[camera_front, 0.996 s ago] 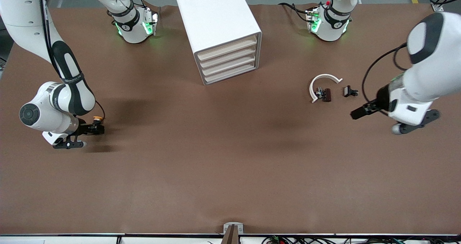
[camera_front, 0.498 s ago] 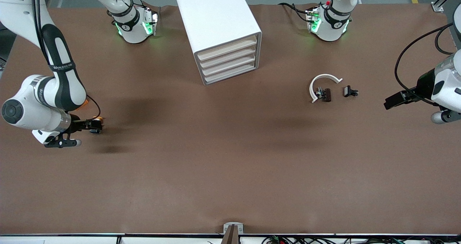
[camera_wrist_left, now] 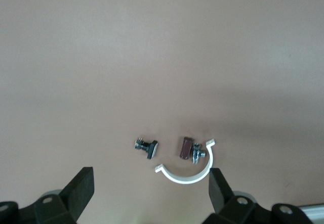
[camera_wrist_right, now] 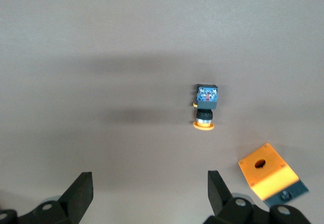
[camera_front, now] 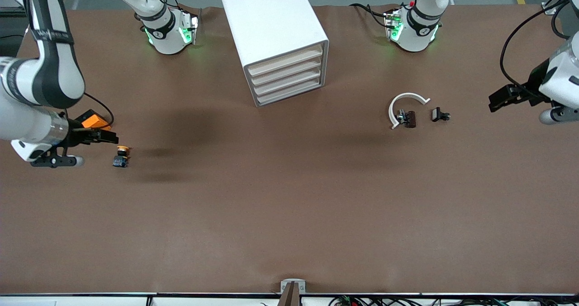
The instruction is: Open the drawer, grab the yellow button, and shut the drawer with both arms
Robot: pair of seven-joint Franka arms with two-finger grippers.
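The button, with a yellow-orange cap on a dark blue body, lies on its side on the table toward the right arm's end; the right wrist view shows the button too. My right gripper hangs open and empty beside it, over the table by the orange block. In its wrist view the right gripper has nothing between its fingers. The white drawer cabinet stands mid-table with its drawers flush and shut. My left gripper is open and empty near the left arm's end; the left gripper shows bare table between its fingers.
A white curved strip and two small black clips lie toward the left arm's end. The left wrist view shows the strip and clips. The orange block has a centre hole.
My right gripper has let go of the button and drawn back from it, uncovering the orange block. My left arm has pulled away toward its own end of the table.
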